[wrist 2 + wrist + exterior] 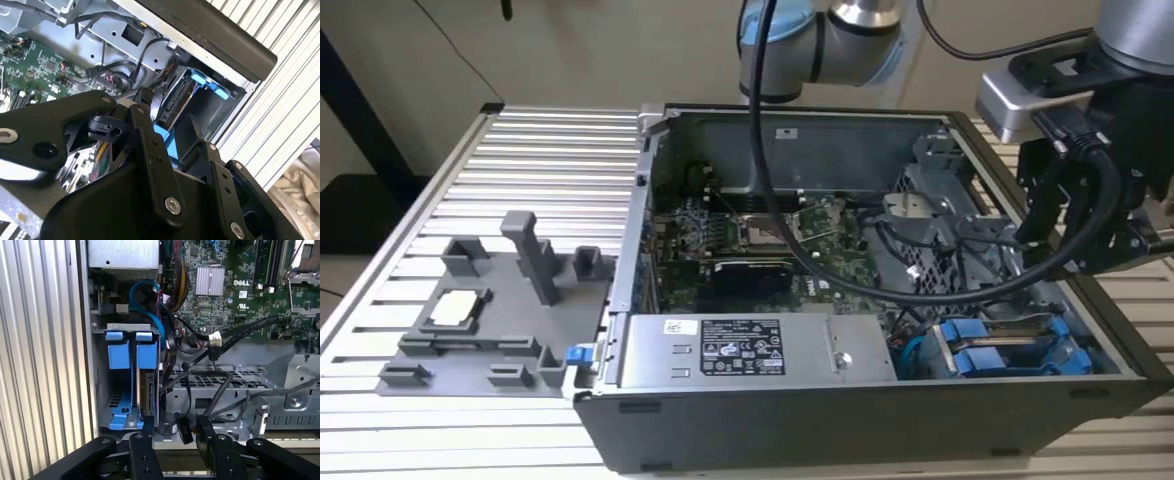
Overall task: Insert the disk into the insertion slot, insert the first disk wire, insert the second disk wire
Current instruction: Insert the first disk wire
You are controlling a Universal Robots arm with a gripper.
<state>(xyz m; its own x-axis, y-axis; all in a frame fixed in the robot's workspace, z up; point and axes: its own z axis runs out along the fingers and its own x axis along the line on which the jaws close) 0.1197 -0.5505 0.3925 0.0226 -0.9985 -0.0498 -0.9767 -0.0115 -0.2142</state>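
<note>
— What colour is the gripper (176, 425)?
— Black, fingers (147, 426) and all, like the cables (240, 330) beyond them.
— And just ahead of the fingertips?
— The disk (146, 355) has a bright blue carrier front. The other carrier (115, 356) beside it is the same blue.
— The drive cage (225, 377)?
— Grey, patterned with small holes. Farther past the fingers the motherboard (240, 300) is green. The table (40, 340) off to their side is silver, ribbed in stripes.
</note>
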